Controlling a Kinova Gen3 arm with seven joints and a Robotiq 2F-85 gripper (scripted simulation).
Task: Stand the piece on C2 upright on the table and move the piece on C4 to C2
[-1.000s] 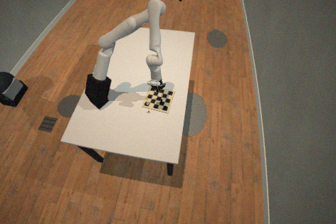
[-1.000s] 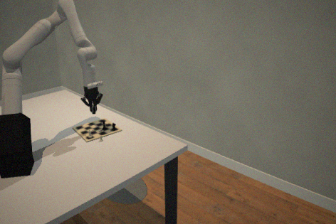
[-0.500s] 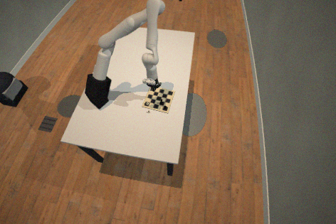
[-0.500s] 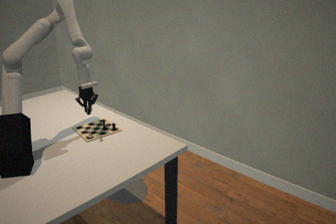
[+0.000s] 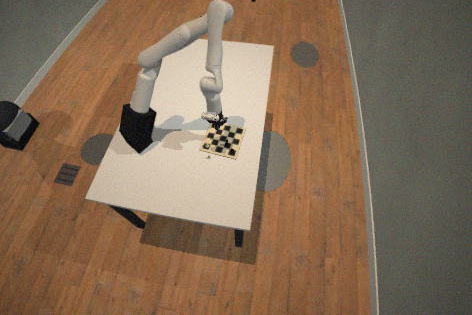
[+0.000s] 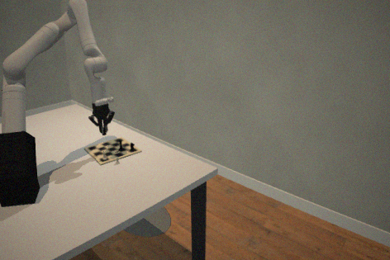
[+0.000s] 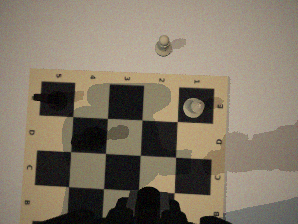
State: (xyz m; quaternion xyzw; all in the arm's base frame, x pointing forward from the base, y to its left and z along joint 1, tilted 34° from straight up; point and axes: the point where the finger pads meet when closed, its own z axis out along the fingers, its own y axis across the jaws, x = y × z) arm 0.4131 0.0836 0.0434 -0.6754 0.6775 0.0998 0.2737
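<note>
A white pawn (image 7: 163, 46) (image 5: 208, 157) (image 6: 117, 161) stands upright on the table, just off the E edge of the board (image 7: 145, 79) (image 6: 129, 153). My gripper (image 5: 218, 126) (image 6: 104, 130) (image 7: 148, 205) is shut on a black piece (image 7: 149, 193), whose rounded dark top shows between the finger pads in the wrist view. The gripper hangs clear above the board, around columns 2 and 3 in the wrist view. Squares C4 (image 7: 87, 170) and C2 (image 7: 156, 167) look bare. The held piece's lower part cannot be made out.
A black piece (image 7: 89, 138) (image 6: 121, 146) stands on D4 and another (image 7: 56, 100) (image 6: 132, 147) on E5. A white piece (image 7: 193, 107) (image 5: 206, 146) stands on E1. Row A and part of row B are hidden in the wrist view.
</note>
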